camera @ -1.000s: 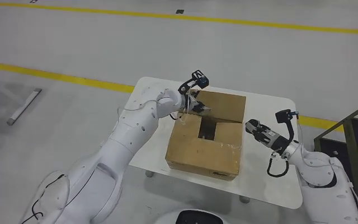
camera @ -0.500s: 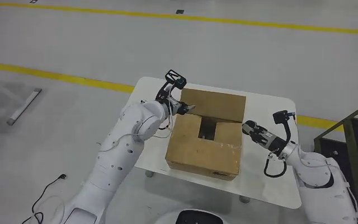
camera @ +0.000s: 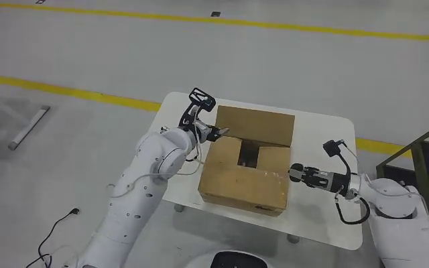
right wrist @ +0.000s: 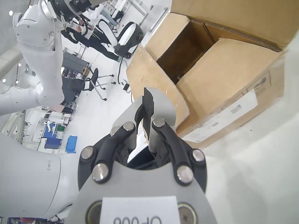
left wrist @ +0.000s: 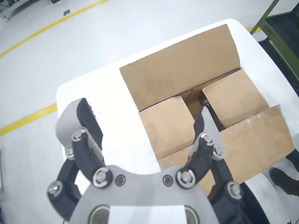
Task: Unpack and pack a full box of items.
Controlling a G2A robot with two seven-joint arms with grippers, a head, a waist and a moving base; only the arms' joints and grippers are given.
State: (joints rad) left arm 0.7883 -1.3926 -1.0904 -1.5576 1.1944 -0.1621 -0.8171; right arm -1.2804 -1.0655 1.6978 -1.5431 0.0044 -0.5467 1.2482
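Left gripper (camera: 216, 132) drawn back off box (camera: 244, 179) to its left edge, fingers spread, right gripper (camera: 295, 175) brought against right wall, fingers pressed together.

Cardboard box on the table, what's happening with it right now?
The cardboard box sits on the white table, partly open. Its far flap is raised and the other flaps lie folded in, leaving a dark gap in the middle. The left gripper hovers open at one side of the box. The right gripper is shut at the opposite side. Neither holds anything.
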